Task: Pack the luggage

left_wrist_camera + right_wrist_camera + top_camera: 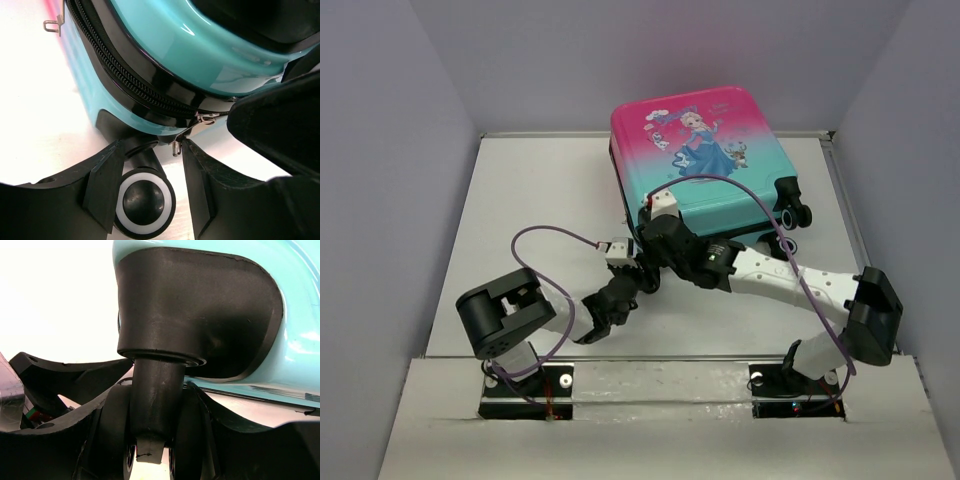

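Luggage (705, 150) flat on bench (540, 200), left gripper (151, 147) open astride its corner wheel (145, 200) — right gripper (650, 230) clamped on the second wheel (150, 390).

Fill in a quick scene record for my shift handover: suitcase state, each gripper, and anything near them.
luggage: closed, flat on the table, princess side up
left gripper: open, straddling a wheel
zipper pull: hanging close to the left gripper
right gripper: shut on a caster at the same corner
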Controlling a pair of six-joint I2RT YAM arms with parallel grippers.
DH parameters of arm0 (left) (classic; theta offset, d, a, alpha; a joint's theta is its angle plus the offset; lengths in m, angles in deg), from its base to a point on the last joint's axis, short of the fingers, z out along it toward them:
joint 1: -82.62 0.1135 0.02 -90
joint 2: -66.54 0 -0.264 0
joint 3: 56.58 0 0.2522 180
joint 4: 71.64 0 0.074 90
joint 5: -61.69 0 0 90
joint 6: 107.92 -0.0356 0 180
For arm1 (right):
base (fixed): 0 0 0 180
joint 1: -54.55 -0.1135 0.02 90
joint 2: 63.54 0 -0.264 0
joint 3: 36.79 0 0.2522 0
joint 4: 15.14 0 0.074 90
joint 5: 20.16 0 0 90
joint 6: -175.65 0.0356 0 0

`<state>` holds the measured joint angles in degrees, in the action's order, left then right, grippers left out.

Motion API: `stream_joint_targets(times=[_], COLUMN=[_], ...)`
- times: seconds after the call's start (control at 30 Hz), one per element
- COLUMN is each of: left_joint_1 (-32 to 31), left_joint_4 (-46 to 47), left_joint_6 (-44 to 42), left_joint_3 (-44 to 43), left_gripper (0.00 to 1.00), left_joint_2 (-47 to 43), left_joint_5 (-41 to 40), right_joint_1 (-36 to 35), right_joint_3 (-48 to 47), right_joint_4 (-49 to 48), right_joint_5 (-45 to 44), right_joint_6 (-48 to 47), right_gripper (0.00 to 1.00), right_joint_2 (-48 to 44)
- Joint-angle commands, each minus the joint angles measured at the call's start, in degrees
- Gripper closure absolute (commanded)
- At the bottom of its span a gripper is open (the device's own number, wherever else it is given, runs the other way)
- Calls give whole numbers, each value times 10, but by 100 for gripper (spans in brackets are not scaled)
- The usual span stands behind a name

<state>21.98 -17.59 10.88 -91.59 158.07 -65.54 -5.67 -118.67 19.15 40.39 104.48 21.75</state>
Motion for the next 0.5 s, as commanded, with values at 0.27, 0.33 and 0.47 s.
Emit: stream_joint_targets(times=[0.27, 0.33, 0.47], left_joint_1=[-62, -69, -72], left_joint_4=[230, 229, 197], left_joint_6=[-83, -76, -56], left_joint_3=[-24, -2, 45], left_gripper=[41, 41, 41], left_joint_2=[-32, -66, -122], left_joint_5=[0, -16, -33], right_joint_1=[-31, -31, -31], right_joint_3=[-103, -125, -159], right_joint_4=[-182, -170, -111], right_joint_5=[195, 214, 186], right_joint_6=[29, 29, 13], right_gripper=[93, 93, 93], right_joint_2=[-41, -37, -28])
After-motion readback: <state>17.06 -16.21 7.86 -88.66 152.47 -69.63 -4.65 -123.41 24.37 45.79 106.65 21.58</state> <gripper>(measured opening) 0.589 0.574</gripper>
